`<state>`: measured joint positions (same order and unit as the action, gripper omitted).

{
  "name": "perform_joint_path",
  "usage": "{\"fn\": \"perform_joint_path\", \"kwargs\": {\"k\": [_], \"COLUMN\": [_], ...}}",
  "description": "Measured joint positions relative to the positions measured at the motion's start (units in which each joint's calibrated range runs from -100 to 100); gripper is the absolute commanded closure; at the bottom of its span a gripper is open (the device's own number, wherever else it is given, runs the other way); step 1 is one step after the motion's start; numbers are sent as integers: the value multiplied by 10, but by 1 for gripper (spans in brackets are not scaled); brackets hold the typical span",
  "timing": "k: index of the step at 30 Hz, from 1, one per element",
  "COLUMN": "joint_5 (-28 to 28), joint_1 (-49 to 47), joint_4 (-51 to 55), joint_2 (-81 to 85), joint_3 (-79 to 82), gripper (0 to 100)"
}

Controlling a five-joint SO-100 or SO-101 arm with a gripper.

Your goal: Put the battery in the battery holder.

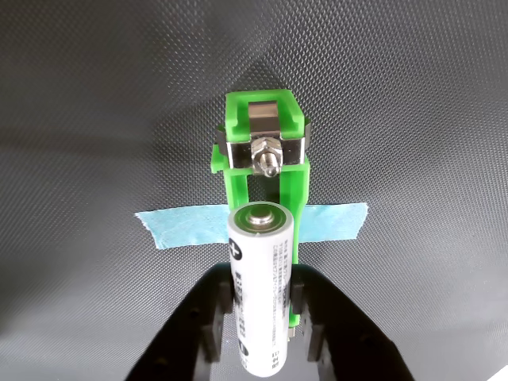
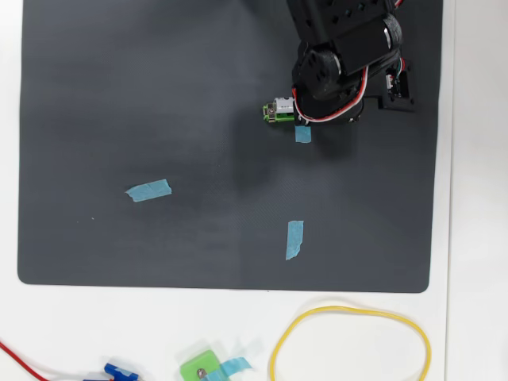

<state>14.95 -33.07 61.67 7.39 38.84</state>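
Pincer [image 1: 258, 333] clamped on battery [image 1: 259, 286], cell tilted over near end of battery holder [image 1: 262, 155]; not seated yet imo; risk: nose catches far contact or cell rolls off green rail if let go early; blue tape [image 1: 178, 226] might not stop holder shifting.

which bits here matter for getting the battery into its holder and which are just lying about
Job in hand:
- battery, held in the claw
- battery holder, taped to the dark mat

Lying about:
- two loose blue tape strips on the mat
- yellow loop
- squarish green piece
- red wire
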Motion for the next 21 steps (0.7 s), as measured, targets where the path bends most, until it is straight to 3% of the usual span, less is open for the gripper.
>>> {"fn": "perform_joint_path", "kwargs": {"k": [21], "joint_5": [6], "joint_1": [-33], "joint_4": [-8], "joint_2": [1], "joint_3": [4], "gripper": [100]}}
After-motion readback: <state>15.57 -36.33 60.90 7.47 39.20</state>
